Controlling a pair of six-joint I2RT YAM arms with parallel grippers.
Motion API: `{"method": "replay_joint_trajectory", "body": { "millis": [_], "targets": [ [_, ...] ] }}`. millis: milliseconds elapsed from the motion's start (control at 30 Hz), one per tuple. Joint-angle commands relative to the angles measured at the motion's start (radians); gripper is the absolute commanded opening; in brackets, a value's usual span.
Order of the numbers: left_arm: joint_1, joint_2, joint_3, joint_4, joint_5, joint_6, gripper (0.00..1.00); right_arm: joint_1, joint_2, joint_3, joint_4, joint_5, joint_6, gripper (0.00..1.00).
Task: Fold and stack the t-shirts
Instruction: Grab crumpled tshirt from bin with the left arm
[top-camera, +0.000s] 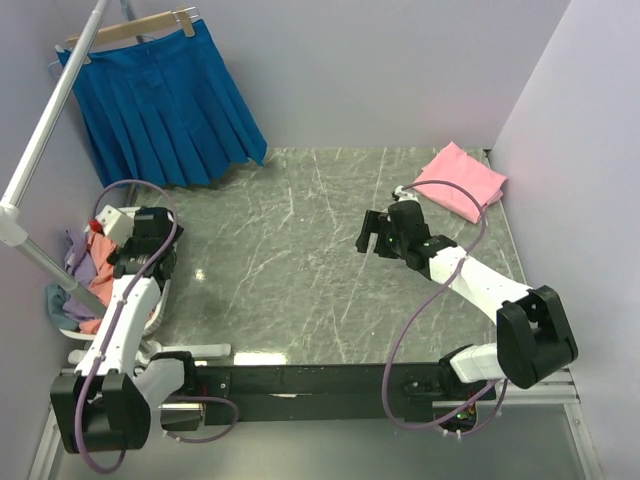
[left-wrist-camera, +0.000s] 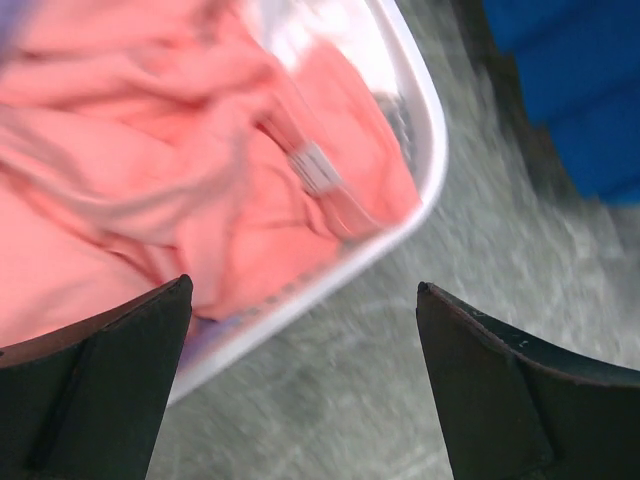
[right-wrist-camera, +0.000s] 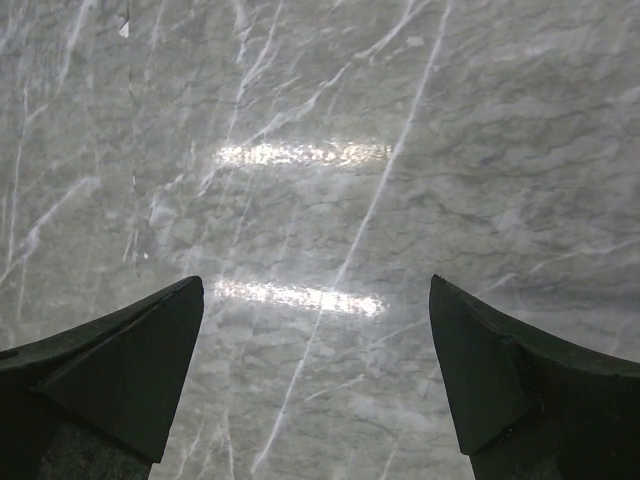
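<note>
- The salmon-orange t-shirt (left-wrist-camera: 150, 150) lies crumpled in a white basket (left-wrist-camera: 430, 140) at the near-left edge of the table (top-camera: 300, 250). The lighter pink t-shirt (top-camera: 462, 180) sits folded in the far-right corner.
- The left gripper (left-wrist-camera: 302, 290) hangs over the basket's rim with its jaws spread wide, holding nothing. The right gripper (right-wrist-camera: 316, 280) is likewise wide apart and empty over bare table, near the pink tee.
- The salmon tee looks light, soft and limp. It will likely sag and drag when lifted, so a pinch on a raised fold or a hem seems the best hold.
- Only the left wrist view shows its wrinkles and what looks like a small label (left-wrist-camera: 315, 168). Only the top view shows the pink tee; the blue skirt (top-camera: 165, 110) hanging at the far left also shows in the left wrist view.
</note>
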Motion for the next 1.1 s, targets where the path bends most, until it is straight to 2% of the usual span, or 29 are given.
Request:
{"method": "replay_joint_trajectory", "body": {
  "millis": [0, 133, 333, 500, 600, 633, 667, 700, 933, 1033, 1067],
  "targets": [
    [0.027, -0.041, 0.041, -0.075, -0.206, -0.032, 0.99, 0.031, 0.017, 0.072, 0.017, -0.013, 0.020, 1.00],
    [0.051, -0.004, 0.043, -0.113, -0.252, -0.108, 0.99, 0.048, 0.018, 0.082, 0.006, -0.006, 0.023, 1.00],
    [0.107, 0.140, 0.095, -0.159, -0.304, -0.168, 0.98, 0.062, 0.020, 0.105, -0.016, 0.010, 0.014, 1.00],
    [0.131, 0.238, 0.097, -0.127, -0.352, -0.198, 0.84, 0.065, 0.046, 0.113, -0.010, -0.006, 0.015, 1.00],
    [0.145, 0.276, 0.112, -0.098, -0.337, -0.165, 0.49, 0.069, 0.069, 0.124, -0.006, -0.006, 0.017, 1.00],
    [0.147, 0.279, 0.118, -0.106, -0.332, -0.168, 0.19, 0.071, 0.082, 0.128, 0.000, -0.007, 0.017, 1.00],
    [0.148, 0.273, 0.132, -0.110, -0.326, -0.164, 0.04, 0.072, 0.090, 0.133, 0.001, -0.012, 0.017, 1.00],
    [0.148, 0.263, 0.136, -0.104, -0.320, -0.161, 0.01, 0.074, 0.099, 0.138, 0.001, -0.013, 0.015, 1.00],
    [0.147, 0.027, 0.156, -0.011, -0.139, 0.028, 0.01, 0.094, 0.196, 0.190, -0.005, -0.017, 0.010, 1.00],
    [0.147, -0.091, 0.179, 0.047, 0.055, 0.104, 0.01, 0.106, 0.211, 0.202, -0.011, 0.003, 0.012, 1.00],
    [0.147, -0.145, 0.179, 0.107, 0.185, 0.124, 0.01, 0.109, 0.210, 0.203, -0.013, 0.003, 0.010, 1.00]
  ]
}}
